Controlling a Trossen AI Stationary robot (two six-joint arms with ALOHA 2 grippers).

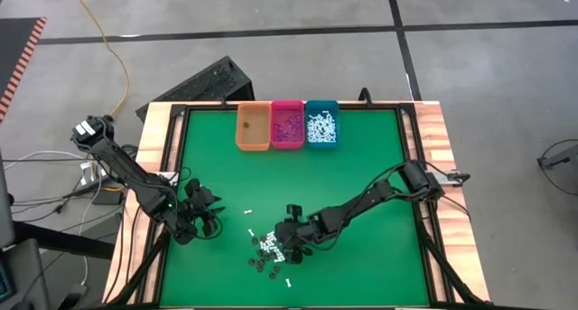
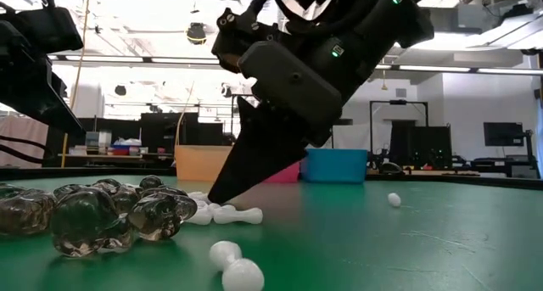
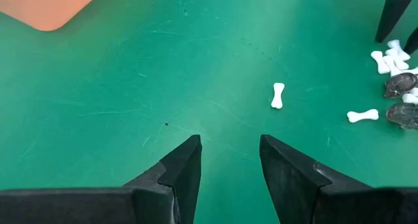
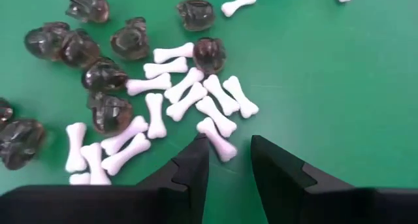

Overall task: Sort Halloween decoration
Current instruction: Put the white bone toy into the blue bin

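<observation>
White plastic bones [image 4: 196,106] crowd my right gripper [image 4: 228,152], whose parted fingers straddle one bone [image 4: 217,138] without clamping it, so closing could snag neighbours.

Left end effector [image 3: 228,162] open over green mat [image 3: 130,87], w/ white bone [image 3: 278,95] just ahead.
</observation>
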